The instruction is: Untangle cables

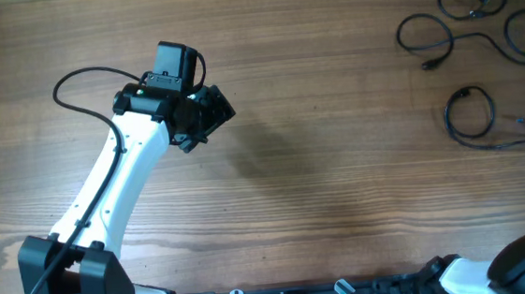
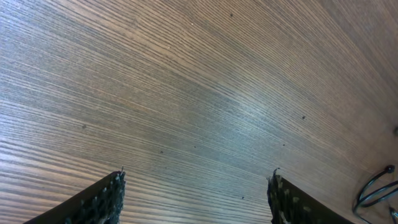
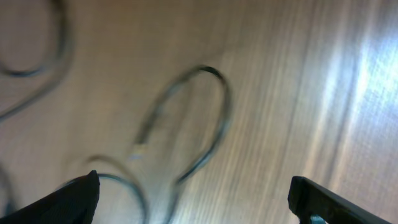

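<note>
Cables [image 1: 470, 1] lie looped by the table [image 1: 339, 160] edge, far right; left jaws and right jaws gape, holding nothing.

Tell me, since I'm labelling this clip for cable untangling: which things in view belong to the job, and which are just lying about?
Belongs to the job:
- cables, in loose loops at the top right of the overhead view
- left gripper, open over bare wood
- right gripper, open above a cable loop

Not part of it:
- table
- thick wire on the left arm
</note>
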You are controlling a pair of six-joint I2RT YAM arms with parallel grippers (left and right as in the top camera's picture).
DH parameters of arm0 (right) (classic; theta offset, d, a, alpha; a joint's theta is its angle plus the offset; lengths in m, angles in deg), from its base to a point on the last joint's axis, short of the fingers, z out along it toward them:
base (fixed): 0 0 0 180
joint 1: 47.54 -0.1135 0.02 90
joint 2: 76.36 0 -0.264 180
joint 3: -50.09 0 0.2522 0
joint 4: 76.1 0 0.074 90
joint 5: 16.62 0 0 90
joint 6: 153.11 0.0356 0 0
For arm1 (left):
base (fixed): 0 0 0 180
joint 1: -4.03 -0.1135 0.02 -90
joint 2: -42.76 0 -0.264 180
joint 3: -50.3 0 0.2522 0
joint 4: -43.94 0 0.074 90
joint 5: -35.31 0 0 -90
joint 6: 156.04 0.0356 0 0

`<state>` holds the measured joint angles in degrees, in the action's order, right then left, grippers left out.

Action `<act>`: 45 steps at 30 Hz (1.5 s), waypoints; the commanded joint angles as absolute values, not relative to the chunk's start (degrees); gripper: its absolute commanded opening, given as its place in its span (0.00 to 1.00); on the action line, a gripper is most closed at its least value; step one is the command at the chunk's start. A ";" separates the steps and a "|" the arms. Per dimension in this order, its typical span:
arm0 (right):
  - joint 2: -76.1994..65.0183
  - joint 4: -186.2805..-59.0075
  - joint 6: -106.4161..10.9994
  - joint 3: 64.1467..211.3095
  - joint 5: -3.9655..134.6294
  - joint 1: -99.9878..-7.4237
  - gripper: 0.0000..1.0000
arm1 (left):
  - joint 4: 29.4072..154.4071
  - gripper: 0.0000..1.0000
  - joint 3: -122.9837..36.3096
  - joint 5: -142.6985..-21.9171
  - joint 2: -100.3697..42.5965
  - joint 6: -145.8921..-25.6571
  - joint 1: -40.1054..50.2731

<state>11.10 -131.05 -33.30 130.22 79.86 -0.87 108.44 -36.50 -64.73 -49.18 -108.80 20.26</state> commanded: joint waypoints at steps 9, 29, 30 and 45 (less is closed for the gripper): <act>25.13 -124.88 -32.17 130.96 80.25 0.75 0.68 | 108.66 0.78 -36.65 -63.82 -49.31 -108.87 19.96; 25.44 -101.15 -31.29 131.12 59.53 0.75 0.15 | 107.98 0.77 -36.65 -63.82 -49.31 -108.91 19.96; 25.44 -102.66 -33.09 131.12 62.55 0.75 0.52 | 108.00 0.77 -36.65 -63.82 -49.31 -108.91 19.96; 11.27 -123.55 -27.91 131.14 62.94 0.73 1.00 | 108.07 1.00 -36.65 -63.82 -49.31 -108.89 19.96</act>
<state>20.17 -119.22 -32.87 130.40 63.59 0.66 108.22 -36.50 -64.73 -49.18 -109.02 20.26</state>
